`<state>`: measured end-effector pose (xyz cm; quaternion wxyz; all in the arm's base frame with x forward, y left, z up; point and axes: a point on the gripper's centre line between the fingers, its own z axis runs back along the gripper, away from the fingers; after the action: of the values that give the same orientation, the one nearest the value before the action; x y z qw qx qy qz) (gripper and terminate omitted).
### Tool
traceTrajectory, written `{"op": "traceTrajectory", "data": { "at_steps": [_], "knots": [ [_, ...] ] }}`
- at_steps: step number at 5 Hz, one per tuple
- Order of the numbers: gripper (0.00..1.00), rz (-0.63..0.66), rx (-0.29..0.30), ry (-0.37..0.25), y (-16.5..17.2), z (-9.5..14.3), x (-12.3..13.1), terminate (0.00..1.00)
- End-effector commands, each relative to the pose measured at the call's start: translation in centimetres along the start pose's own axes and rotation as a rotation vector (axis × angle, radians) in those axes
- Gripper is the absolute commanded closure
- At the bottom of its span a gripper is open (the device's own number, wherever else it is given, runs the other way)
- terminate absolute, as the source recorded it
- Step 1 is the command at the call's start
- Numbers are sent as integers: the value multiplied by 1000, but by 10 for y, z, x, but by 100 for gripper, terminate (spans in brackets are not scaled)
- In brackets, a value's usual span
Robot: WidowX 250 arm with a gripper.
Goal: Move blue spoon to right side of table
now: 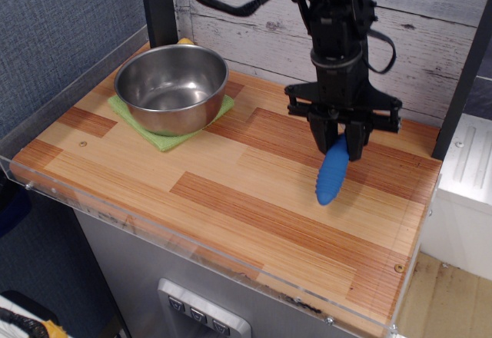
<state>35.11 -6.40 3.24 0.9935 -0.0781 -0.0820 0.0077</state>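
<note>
My gripper (342, 142) is shut on the blue spoon (331, 175). The ribbed blue handle hangs down and to the left from the fingers, its tip at or just above the wooden table (231, 200) on the right half. The spoon's upper end is hidden between the fingers. The arm comes down from the top of the view.
A steel bowl (171, 86) stands on a green cloth (161, 134) at the back left. A clear acrylic rim (200, 242) runs along the table's front and left edges. A white plank wall (254, 15) is behind, and a dark post (461, 69) stands at the right.
</note>
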Motion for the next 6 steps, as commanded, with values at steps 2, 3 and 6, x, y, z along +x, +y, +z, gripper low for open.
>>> {"op": "traceTrajectory", "data": {
  "at_steps": [2, 3, 6],
  "knots": [
    [100, -6, 23, 17, -7, -10, -8, 0],
    [0, 49, 36, 42, -4, -6, -9, 0],
    [0, 111, 26, -80, 7, 41, -2, 0]
  ]
}}
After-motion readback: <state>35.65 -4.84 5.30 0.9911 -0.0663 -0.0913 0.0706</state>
